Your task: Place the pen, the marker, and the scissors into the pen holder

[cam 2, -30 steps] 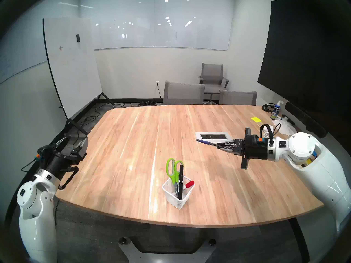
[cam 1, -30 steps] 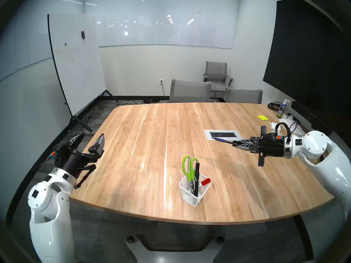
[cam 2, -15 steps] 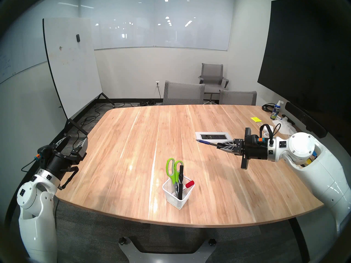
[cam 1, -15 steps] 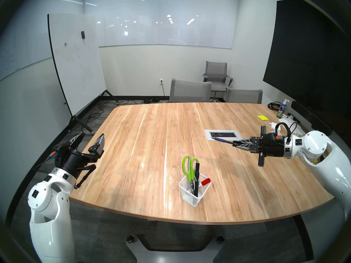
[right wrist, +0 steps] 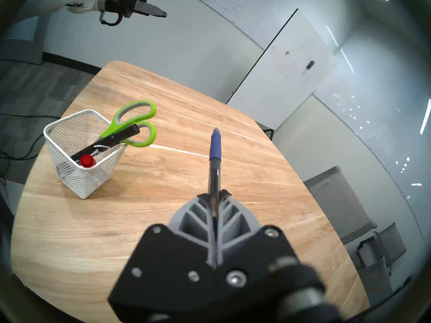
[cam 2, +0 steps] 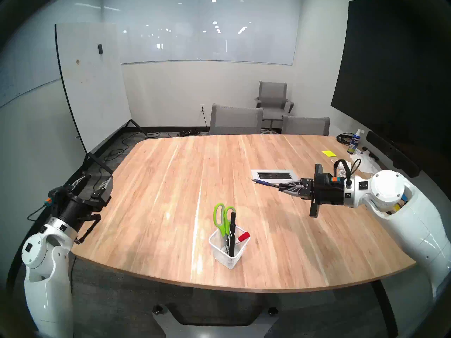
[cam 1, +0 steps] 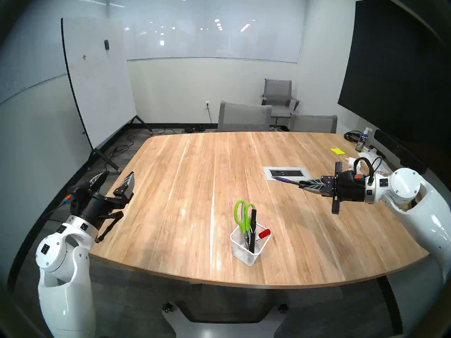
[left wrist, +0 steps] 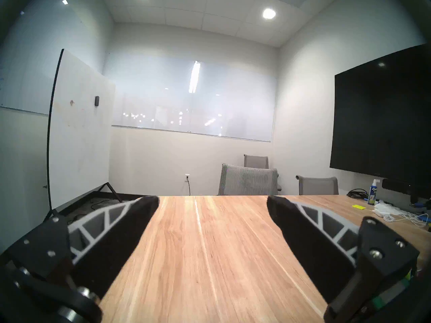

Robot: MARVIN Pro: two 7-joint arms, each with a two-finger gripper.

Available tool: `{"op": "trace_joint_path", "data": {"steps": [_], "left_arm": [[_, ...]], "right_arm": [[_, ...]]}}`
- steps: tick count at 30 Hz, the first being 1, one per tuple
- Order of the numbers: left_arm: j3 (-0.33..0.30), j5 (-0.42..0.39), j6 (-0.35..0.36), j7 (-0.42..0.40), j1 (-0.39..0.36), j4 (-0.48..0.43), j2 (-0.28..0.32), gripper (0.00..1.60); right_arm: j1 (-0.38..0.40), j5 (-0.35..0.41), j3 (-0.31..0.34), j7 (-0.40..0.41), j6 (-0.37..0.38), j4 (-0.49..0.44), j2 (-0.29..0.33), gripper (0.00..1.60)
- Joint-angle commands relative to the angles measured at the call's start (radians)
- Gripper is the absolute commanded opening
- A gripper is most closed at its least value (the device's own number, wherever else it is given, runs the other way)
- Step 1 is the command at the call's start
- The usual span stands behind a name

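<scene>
The white mesh pen holder [cam 1: 248, 247] [cam 2: 228, 253] [right wrist: 77, 152] stands near the table's front edge. In it are the green-handled scissors [cam 1: 241, 214] [right wrist: 133, 119], a black marker [cam 1: 252, 229] [right wrist: 112, 139] and a red-capped marker [cam 1: 264, 233] [right wrist: 87, 161]. My right gripper [cam 1: 300, 183] [cam 2: 280, 185] [right wrist: 214, 195] is shut on the blue pen [cam 1: 283, 179] [cam 2: 262, 182] [right wrist: 215, 152], held level above the table, to the far right of the holder. My left gripper [cam 1: 118, 175] [left wrist: 212, 203] is open and empty over the table's left edge.
A power socket panel [cam 1: 286, 173] is set in the table beyond the pen's tip. A spray bottle [cam 1: 362, 140], yellow sticky notes [cam 1: 337, 151], cables and tissue lie at the far right. Grey chairs [cam 1: 244, 116] stand behind the table; a whiteboard [cam 1: 97, 81] stands at the left.
</scene>
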Motion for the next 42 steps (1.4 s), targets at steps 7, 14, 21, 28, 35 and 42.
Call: {"op": "trace_joint_path", "data": {"steps": [7, 14, 21, 28, 35, 42], "left_arm": [[0.002, 0.0, -0.001, 0.001, -0.001, -0.022, -0.002, 1.6], [0.002, 0.001, -0.001, 0.001, -0.001, -0.022, -0.002, 1.6], [0.002, 0.001, -0.001, 0.001, -0.001, -0.022, -0.002, 1.6], [0.002, 0.001, -0.001, 0.001, -0.001, -0.022, -0.002, 1.6], [0.002, 0.001, -0.001, 0.0, -0.001, -0.022, -0.002, 1.6], [0.002, 0.001, -0.001, 0.0, -0.001, -0.022, -0.002, 1.6]], "right_arm": [[0.014, 0.002, 0.011, -0.003, -0.001, -0.005, 0.003, 0.0], [0.014, 0.002, 0.011, -0.003, -0.001, -0.005, 0.003, 0.0], [0.014, 0.002, 0.011, -0.003, -0.001, -0.005, 0.003, 0.0], [0.014, 0.002, 0.011, -0.003, -0.001, -0.005, 0.003, 0.0], [0.014, 0.002, 0.011, -0.003, -0.001, -0.005, 0.003, 0.0], [0.014, 0.002, 0.011, -0.003, -0.001, -0.005, 0.003, 0.0]]}}
